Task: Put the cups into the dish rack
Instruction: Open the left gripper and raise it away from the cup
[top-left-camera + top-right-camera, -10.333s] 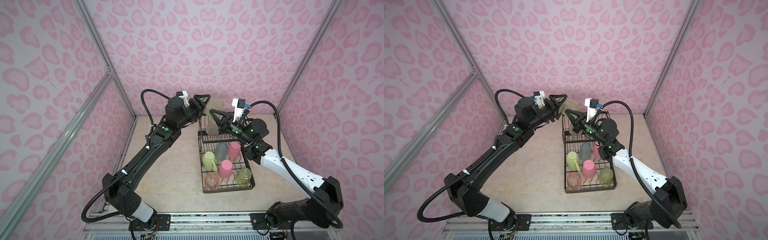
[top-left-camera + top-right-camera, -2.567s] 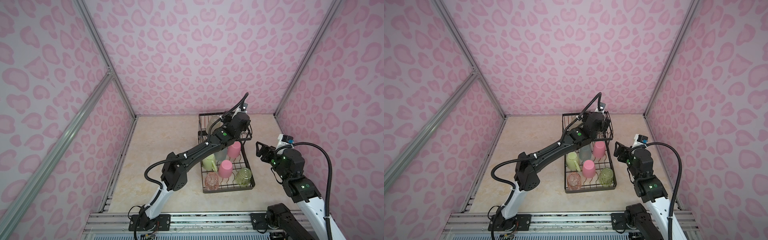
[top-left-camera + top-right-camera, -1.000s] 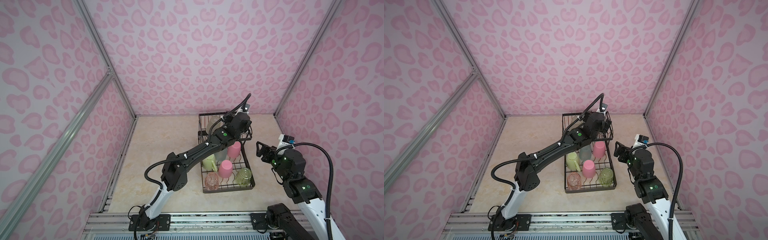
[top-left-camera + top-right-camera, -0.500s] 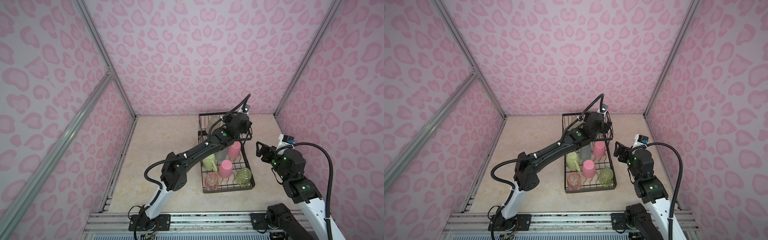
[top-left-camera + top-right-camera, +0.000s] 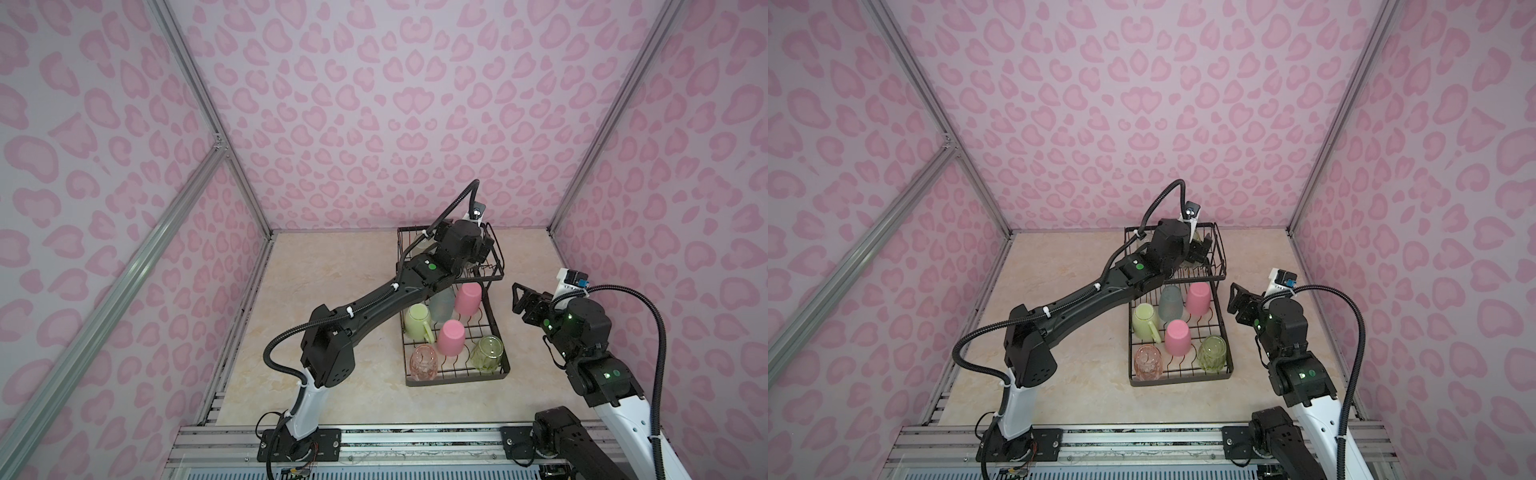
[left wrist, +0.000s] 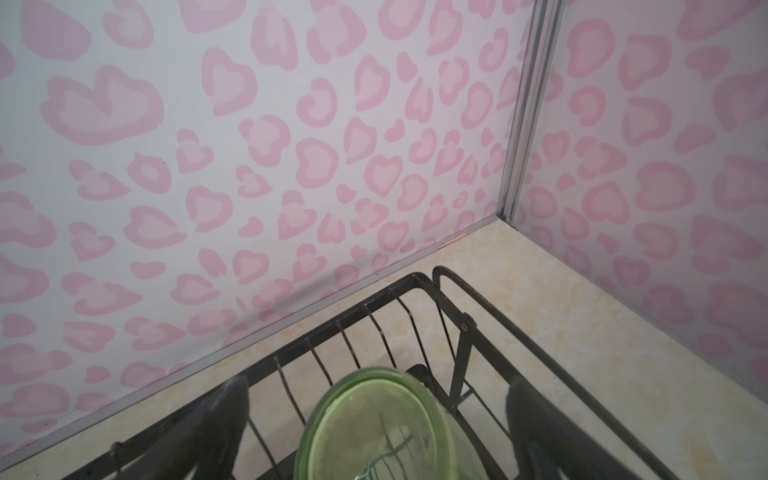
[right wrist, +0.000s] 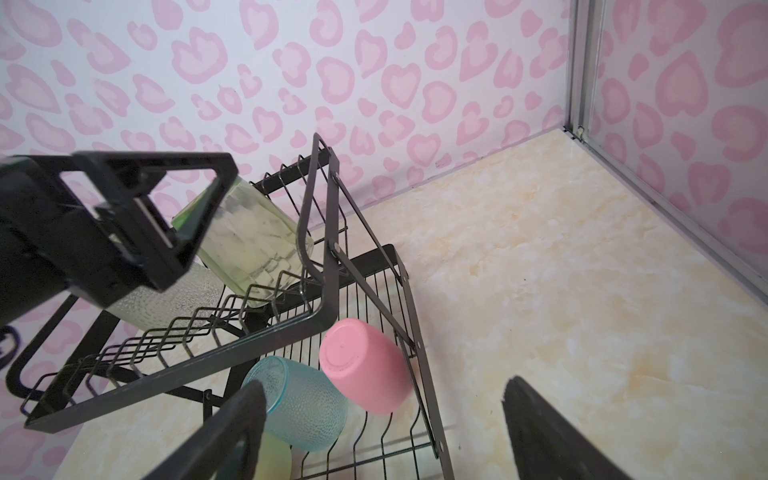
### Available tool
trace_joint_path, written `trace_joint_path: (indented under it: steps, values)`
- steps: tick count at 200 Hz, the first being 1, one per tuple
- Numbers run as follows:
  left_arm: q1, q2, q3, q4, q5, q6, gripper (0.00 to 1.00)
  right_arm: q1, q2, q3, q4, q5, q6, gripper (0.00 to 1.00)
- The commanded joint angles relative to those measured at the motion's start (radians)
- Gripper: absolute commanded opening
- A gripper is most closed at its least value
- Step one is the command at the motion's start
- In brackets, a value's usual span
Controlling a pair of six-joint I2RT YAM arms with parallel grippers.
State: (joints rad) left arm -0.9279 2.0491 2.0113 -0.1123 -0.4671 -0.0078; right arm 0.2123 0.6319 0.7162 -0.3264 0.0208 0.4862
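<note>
The black wire dish rack [image 5: 457, 380] [image 5: 1181, 381] stands at mid-table. Its lower tray holds a pale-green mug [image 5: 417, 320], a teal tumbler [image 5: 442, 305] [image 7: 299, 403], two pink tumblers [image 5: 468, 297] [image 5: 452, 336], a clear pink glass [image 5: 424, 361] and a clear green glass [image 5: 486, 353]. In the raised basket lie another green glass [image 6: 374, 432] [image 7: 253, 245] and a frosted whitish tumbler [image 7: 166, 303]. My left gripper [image 6: 378, 386] [image 5: 1198, 249] is open, with a finger on each side of that green glass and clear of it. My right gripper [image 5: 521, 297] [image 7: 384, 388] hangs open and empty, right of the rack.
Pink patterned walls enclose the beige table on three sides, with the back wall close behind the raised basket. Bare tabletop [image 5: 332, 291] lies left of the rack and a narrower strip to its right. The arm bases sit on the front rail [image 5: 415, 440].
Ten seconds ago both grippers met above the raised basket with a glass. The glass now lies in the basket and the right arm has drawn back right. Only the left arm has visibly moved in the last second.
</note>
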Motion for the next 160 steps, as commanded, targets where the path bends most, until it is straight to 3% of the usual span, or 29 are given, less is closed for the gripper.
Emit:
trace_joint_path:
  steps: [1,86,160]
  values:
    - [0.001,-0.284,-0.009,0.071,0.034,-0.006,0.98,0.001,0.000,-0.001,0.020,-0.004,0.000,0.89]
    - [0.006,-0.333,-0.064,0.082,0.026,0.002,0.98,0.001,0.000,-0.006,0.022,-0.004,-0.007,0.89]
    - [0.108,-0.569,-0.378,0.094,-0.032,-0.041,0.98,0.001,0.019,0.011,0.041,0.028,-0.056,0.89]
